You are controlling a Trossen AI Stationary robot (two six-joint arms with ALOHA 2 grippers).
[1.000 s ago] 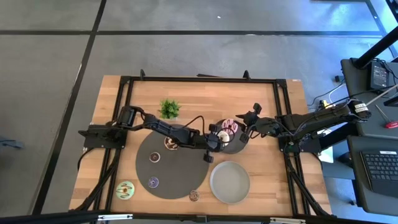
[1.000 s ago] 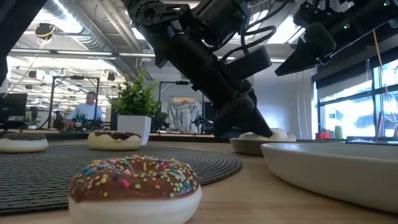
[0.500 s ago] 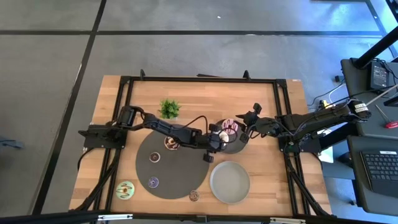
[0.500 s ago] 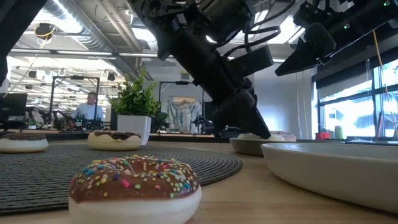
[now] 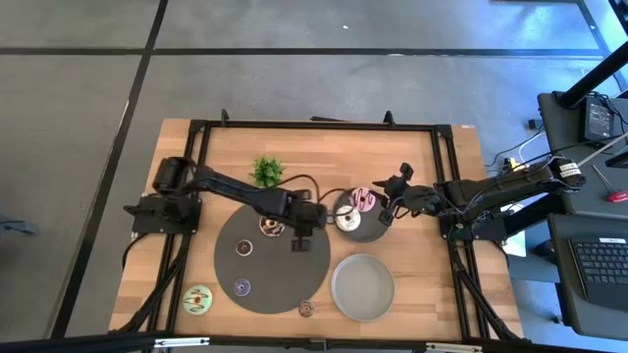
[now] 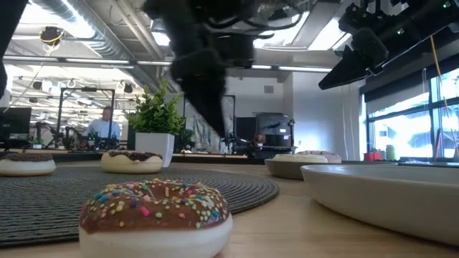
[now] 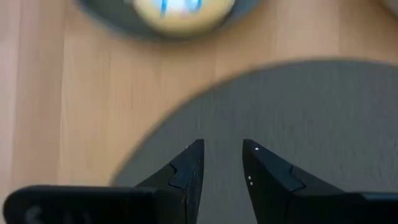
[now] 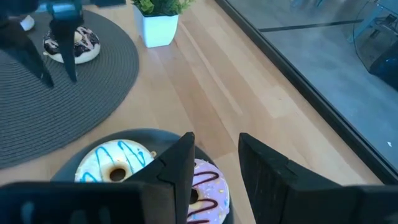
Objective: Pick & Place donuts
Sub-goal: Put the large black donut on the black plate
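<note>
My left gripper [image 5: 300, 233] is open and holds nothing; it hangs over the right edge of the round dark mat [image 7: 323, 118]. A white donut with blue stripes [image 5: 345, 218] [image 8: 115, 163] and a pink-iced donut [image 5: 363, 199] [image 8: 208, 190] lie flat on the far grey plate [image 5: 373, 230]. My right gripper [image 5: 389, 206] [image 8: 214, 146] is open and hovers just right of that plate, above the pink donut. A brown donut [image 5: 270, 226], a small brown one [image 5: 244, 247] and a purple one [image 5: 241, 286] lie on the mat. The sprinkled donut [image 6: 154, 215] sits at its near edge. A green donut [image 5: 199, 299] lies on the wood.
A second grey plate [image 5: 363, 286] sits near the table's near edge, right of the mat. A small green plant in a white pot [image 5: 266, 172] [image 8: 158, 18] stands beyond the mat's far edge. A black frame [image 5: 314, 126] runs around the tabletop. Bare wood shows along the far side.
My left gripper has drawn back from the far grey plate toward the table's left and risen, and now hangs over the mat's right edge. The white donut with blue stripes stays on the plate beside the pink one. My right arm has kept still.
</note>
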